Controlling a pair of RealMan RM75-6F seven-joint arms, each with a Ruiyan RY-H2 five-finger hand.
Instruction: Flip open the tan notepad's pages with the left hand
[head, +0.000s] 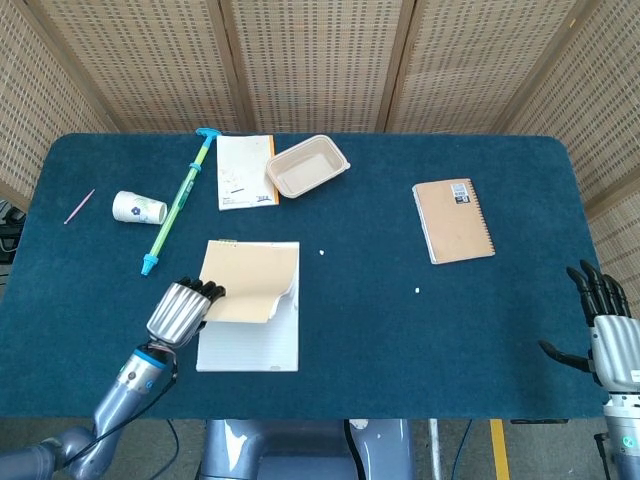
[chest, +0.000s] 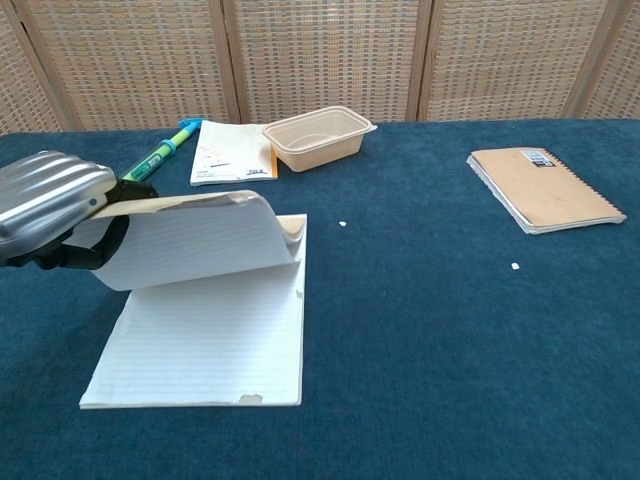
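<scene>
The tan notepad (head: 247, 283) lies on the blue table, left of centre, with its tan cover and top pages lifted and curled back. A white lined page (chest: 200, 340) lies bare beneath them. My left hand (head: 180, 312) grips the raised edge of the cover and pages at the pad's left side, and in the chest view this left hand (chest: 50, 205) holds the curled sheets (chest: 190, 240) well above the table. Far off at the table's right front edge, my right hand (head: 608, 335) holds nothing, fingers apart.
A tan spiral notebook (head: 454, 220) lies at the right. Behind the notepad are a beige tray (head: 306, 167), a white booklet (head: 246, 172) and a green-and-blue stick (head: 178, 205). A paper cup (head: 138, 208) and a pink stick (head: 80, 206) lie far left.
</scene>
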